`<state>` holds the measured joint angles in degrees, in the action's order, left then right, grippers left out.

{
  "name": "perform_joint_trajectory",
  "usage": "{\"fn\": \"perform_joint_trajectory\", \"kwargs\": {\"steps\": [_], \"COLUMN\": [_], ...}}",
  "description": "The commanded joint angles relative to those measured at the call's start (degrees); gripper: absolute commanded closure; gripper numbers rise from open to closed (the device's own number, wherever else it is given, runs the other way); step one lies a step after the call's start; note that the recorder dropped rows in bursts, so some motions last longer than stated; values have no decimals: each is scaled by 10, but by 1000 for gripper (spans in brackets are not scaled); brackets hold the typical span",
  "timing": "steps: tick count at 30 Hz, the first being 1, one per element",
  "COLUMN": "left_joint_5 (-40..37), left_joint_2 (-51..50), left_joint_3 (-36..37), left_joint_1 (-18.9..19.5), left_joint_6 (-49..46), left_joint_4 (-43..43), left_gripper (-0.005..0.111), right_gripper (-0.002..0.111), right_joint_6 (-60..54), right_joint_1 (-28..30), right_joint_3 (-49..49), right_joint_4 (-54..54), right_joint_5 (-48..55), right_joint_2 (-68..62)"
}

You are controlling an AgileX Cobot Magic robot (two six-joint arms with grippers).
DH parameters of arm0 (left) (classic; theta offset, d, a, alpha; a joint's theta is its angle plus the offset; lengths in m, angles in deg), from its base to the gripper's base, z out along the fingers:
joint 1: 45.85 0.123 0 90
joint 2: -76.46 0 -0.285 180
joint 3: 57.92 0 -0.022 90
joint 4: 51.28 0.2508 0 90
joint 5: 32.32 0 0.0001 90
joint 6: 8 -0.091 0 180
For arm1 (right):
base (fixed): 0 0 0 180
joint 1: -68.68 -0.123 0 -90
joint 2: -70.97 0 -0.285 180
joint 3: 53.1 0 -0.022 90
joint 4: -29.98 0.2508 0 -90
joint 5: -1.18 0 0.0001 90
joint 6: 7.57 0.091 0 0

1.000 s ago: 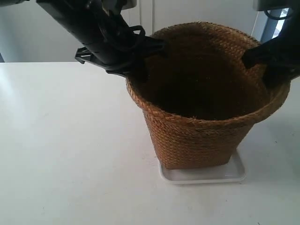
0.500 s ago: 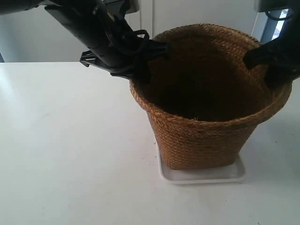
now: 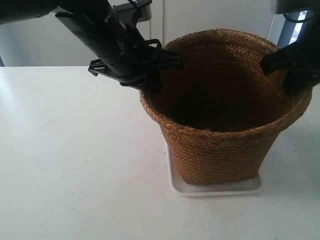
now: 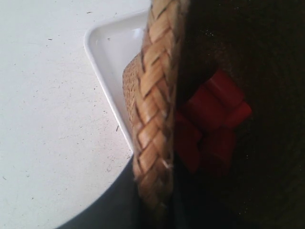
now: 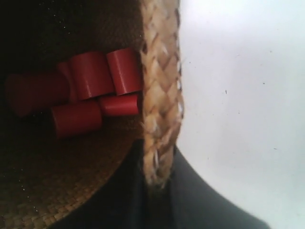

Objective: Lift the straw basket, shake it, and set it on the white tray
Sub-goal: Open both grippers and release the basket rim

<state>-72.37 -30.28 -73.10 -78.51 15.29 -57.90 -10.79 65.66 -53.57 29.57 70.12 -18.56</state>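
Observation:
The brown braided straw basket (image 3: 220, 145) stands upright with its base inside the rim of the white tray (image 3: 215, 189). Both arms hold its flared rim from opposite sides. The arm at the exterior view's left has its gripper (image 3: 157, 67) on the near-left rim, and the arm at the exterior view's right has its gripper (image 3: 290, 70) on the right rim. In the left wrist view my left gripper (image 4: 155, 205) is shut on the braided rim (image 4: 155, 109), with the tray (image 4: 112, 52) below. My right gripper (image 5: 157, 186) is shut on the rim (image 5: 161, 95).
Several red cylinders (image 5: 90, 90) lie on the basket's dark floor and also show as red cylinders (image 4: 214, 114) in the left wrist view. The white table (image 3: 75, 150) stretches out to the exterior view's left, and a pale wall stands behind.
The basket has shifted slightly right on the tray. My left arm moved slightly with it, both arms still gripping the rim.

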Motion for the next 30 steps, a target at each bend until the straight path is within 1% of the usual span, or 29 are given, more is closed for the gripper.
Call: {"fn": "perform_joint_trajectory", "kwargs": {"steps": [1,3,6,12,18,20,22,24,27,28,30], "left_joint_5": [-10,-13,-20,-29,-16,-19,-24,-24,-25,-28,-28], "left_joint_2": [9,9,9,15,29,29,27,26,26,26,29], "left_joint_3": [-4,-4,-4,-4,-4,-4,-4,-4,-4,-4,-4], "left_joint_1": [0,0,0,0,0,0,0,0,0,0,0], "left_joint_6": [-26,-26,-26,-26,-27,-40,-42,-42,-42,-42,-42], "left_joint_4": [11,11,11,10,11,11,11,11,11,11,13], "left_gripper": [107,107,107,107,107,105,98,86,64,51,36], "right_gripper": [90,84,80,80,80,78,73,66,54,46,40], "right_joint_6": [-21,-21,-21,-30,-31,-31,-31,-31,-30,-30,-31], "right_joint_1": [4,4,4,4,4,4,4,4,4,4,4], "right_joint_3": [-3,-3,-3,-3,-2,-2,-2,-2,-2,-2,-3], "right_joint_4": [-21,-20,-9,-5,-5,-5,-2,-2,-2,-2,-4], "right_joint_5": [10,10,10,10,10,10,9,4,2,-1,-10], "right_joint_2": [3,3,3,-1,-11,-12,-12,-12,-12,-12,-12]}}
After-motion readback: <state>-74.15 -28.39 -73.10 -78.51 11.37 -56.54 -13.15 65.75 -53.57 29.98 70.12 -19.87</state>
